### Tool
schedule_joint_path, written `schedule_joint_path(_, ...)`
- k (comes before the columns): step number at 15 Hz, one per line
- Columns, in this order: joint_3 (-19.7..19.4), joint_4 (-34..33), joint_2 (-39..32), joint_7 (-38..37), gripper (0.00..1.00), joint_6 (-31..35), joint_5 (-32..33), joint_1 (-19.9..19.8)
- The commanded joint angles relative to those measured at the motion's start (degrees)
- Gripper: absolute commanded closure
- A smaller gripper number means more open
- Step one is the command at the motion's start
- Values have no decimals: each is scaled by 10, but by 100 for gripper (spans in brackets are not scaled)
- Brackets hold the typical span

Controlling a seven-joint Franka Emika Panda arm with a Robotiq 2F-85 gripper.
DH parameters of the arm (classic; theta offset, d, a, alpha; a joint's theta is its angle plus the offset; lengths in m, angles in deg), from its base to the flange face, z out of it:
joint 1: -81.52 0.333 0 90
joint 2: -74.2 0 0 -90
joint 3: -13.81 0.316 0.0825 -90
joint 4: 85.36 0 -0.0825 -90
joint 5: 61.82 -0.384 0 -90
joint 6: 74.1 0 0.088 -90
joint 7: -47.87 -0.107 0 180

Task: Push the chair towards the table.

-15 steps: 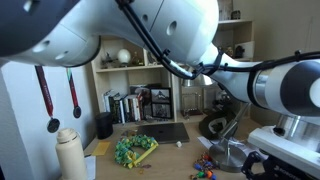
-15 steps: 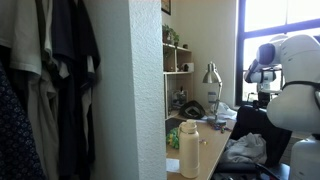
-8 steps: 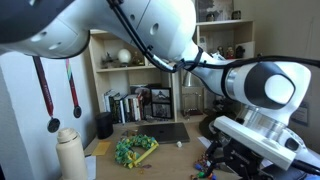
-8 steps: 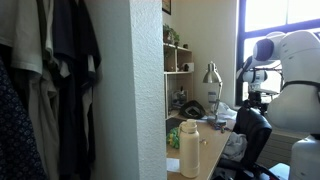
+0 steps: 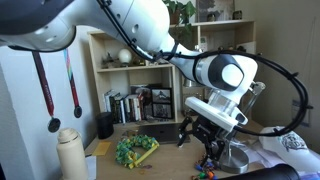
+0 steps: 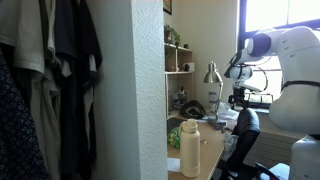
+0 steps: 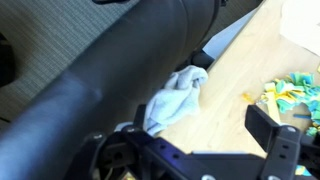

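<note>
The black chair (image 7: 120, 50) fills the wrist view as a dark padded back running diagonally along the edge of the light-wood table (image 7: 235, 75). It also shows in both exterior views (image 6: 241, 138) (image 5: 262, 173). My gripper (image 7: 200, 120) is open and empty, its two black fingers spread above the table top just beside the chair back. In an exterior view the gripper (image 5: 203, 137) hangs well above the table (image 5: 170, 148). Whether a finger touches the chair cannot be told.
A white crumpled cloth (image 7: 175, 98) lies on the chair beside the table edge. A green and yellow toy (image 5: 134, 149) and a cream bottle (image 5: 68, 153) stand on the table. A shelf unit with books (image 5: 135, 100) is behind. A desk lamp (image 6: 211, 74) stands near the window.
My arm has swung slightly up and over toward the table, keeping the gripper well above the table top. The chair has shifted closer to the table edge.
</note>
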Motion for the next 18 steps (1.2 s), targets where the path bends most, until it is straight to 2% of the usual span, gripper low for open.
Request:
schedule_joint_path(1,-15,28,49,-8,0,23,-27,36)
schedule_joint_path(9,-79,132,224,-42,0,115,27,88)
schedule_joint_path(13,-84,195,335,-27,0,146,51,117)
schedule_joint_path(18,-76,242,434,-28,0,147,87,169)
